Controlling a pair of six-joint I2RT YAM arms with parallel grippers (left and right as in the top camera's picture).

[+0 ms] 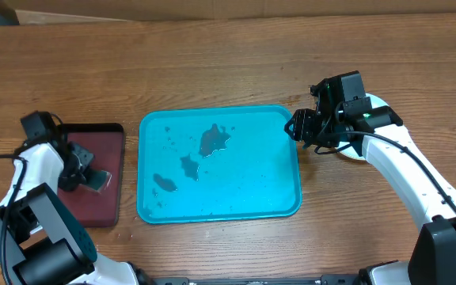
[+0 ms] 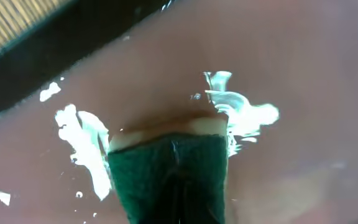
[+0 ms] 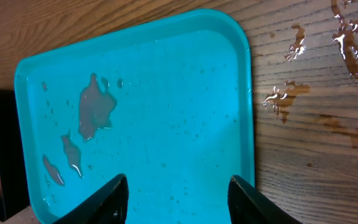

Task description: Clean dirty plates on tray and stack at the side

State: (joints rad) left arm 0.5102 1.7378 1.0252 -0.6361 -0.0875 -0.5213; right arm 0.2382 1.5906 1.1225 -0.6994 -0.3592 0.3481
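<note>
The turquoise tray (image 1: 283, 207) lies at the table's middle with brownish puddles (image 1: 212, 139) and no plates on it; it also fills the right wrist view (image 3: 166, 93). No plate shows plainly; a white curved edge (image 1: 345, 155) peeks from under my right arm. My right gripper (image 1: 301, 127) is open and empty over the tray's right edge, with its fingers spread above the wet tray floor (image 3: 178, 186). My left gripper (image 1: 93, 179) is shut on the dark-green sponge (image 2: 166, 180), which presses on the maroon tray.
The maroon tray (image 1: 105, 142) with a black rim lies left of the turquoise tray, with shiny wet patches (image 2: 82, 134) on it. Water drops (image 3: 284, 96) lie on the wooden table right of the turquoise tray.
</note>
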